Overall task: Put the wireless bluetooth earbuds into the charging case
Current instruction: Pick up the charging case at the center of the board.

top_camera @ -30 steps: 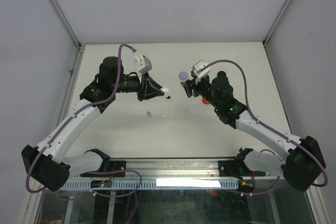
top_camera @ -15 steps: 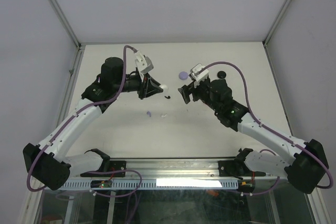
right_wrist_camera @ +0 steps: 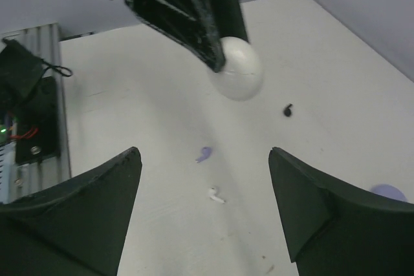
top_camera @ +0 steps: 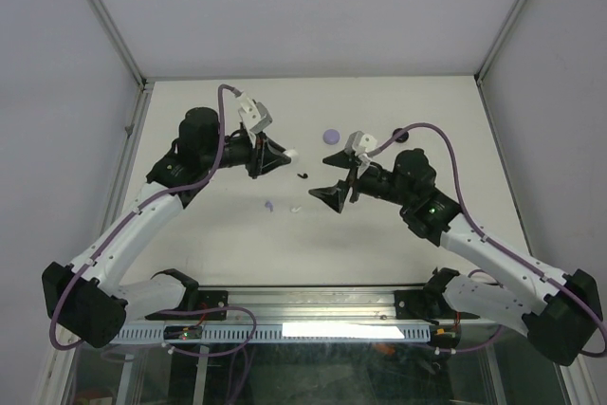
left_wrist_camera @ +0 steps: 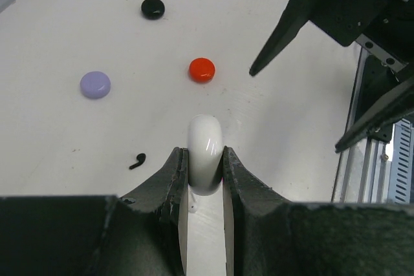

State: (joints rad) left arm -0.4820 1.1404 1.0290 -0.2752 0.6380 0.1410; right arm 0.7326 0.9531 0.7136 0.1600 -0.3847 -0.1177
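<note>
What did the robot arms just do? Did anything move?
The right pincer swung back toward the robot and a little left, and opened wide, holding nothing. The left pincer shifted slightly away, still shut on the white case. The black earbud, lilac earbud, white earbud and lilac case stayed put.

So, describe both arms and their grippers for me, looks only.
The left arm and right arm have white shell links with black joints and motor housings. A purple cable loops along each to the wrist, where a small white camera block sits. The left gripper and right gripper each carry two black wedge-shaped fingers tapering to points. A green light glows at the left arm's base.
</note>
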